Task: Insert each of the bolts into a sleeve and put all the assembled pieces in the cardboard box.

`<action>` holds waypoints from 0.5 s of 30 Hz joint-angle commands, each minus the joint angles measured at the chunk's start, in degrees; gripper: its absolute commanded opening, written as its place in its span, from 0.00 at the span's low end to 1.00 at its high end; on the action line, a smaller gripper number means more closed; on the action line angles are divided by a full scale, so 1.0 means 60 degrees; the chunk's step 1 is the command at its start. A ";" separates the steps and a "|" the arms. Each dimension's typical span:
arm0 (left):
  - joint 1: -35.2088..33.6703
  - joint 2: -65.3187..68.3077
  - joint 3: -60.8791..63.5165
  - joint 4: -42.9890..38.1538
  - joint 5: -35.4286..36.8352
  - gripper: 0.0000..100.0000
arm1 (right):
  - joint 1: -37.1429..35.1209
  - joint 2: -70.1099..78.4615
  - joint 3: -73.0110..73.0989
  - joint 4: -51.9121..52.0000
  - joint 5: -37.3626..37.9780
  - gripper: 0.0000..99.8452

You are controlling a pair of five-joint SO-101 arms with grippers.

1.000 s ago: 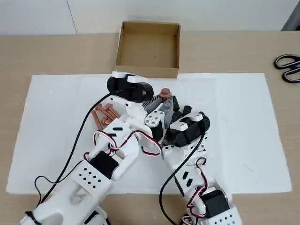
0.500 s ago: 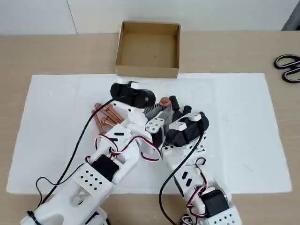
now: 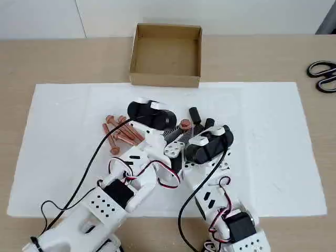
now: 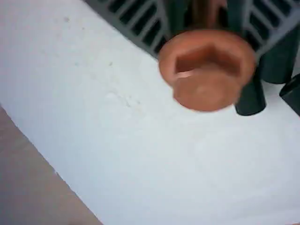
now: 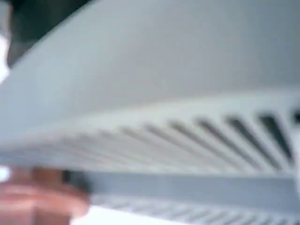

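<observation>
**Bolt in hand, sleeve yet to go on**

One copper bolt [image 4: 206, 70] is pinched by its shank in the left gripper [image 3: 179, 130], which is clenched on it. Its hex head juts out free, lifted over the middle of the white sheet [image 3: 262, 157]. No sleeve appears to be on it, so I judge the step in hand to be the mating of a first bolt with a sleeve.

Just beside the bolt head, toward the sheet's far edge, loose black sleeves [image 3: 195, 114] lie close together. The right gripper [image 3: 185, 143] sits tight against the left one, on the near side of the bolt. Whether it grasps anything cannot be told.

The other bolts [image 3: 122, 134] lie in a loose heap left of centre on the sheet. The cardboard box [image 3: 165, 80] stands on the table just past the sheet's far edge, and no assembled piece lies in it, so the task looks barely begun.

The next move calls for a sleeve held steady with its bore in line with the shank. The bolt can then be pushed in straight, since a small tilt would likely jam it or knock the sleeve away.
</observation>
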 commanded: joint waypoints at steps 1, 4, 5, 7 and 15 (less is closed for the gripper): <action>0.0161 -0.0059 0.0022 -0.0044 -0.0029 0.01 | 0.0051 -0.0095 -0.0176 -0.0300 -0.0088 0.00; 0.0161 -0.0073 0.0007 -0.0029 -0.0029 0.05 | 0.0051 -0.0095 -0.0176 -0.0300 -0.0088 0.00; 0.0161 -0.0073 0.0022 -0.0029 -0.0029 0.08 | 0.0051 -0.0095 -0.0176 -0.0300 -0.0088 0.00; 0.0190 -0.0073 -0.0007 0.0190 -0.0029 0.12 | 0.0051 -0.0095 -0.0176 -0.0300 -0.0088 0.00; 0.0190 -0.0073 -0.0183 0.0498 -0.0029 0.16 | 0.0051 -0.0095 -0.0147 -0.0300 -0.0088 0.00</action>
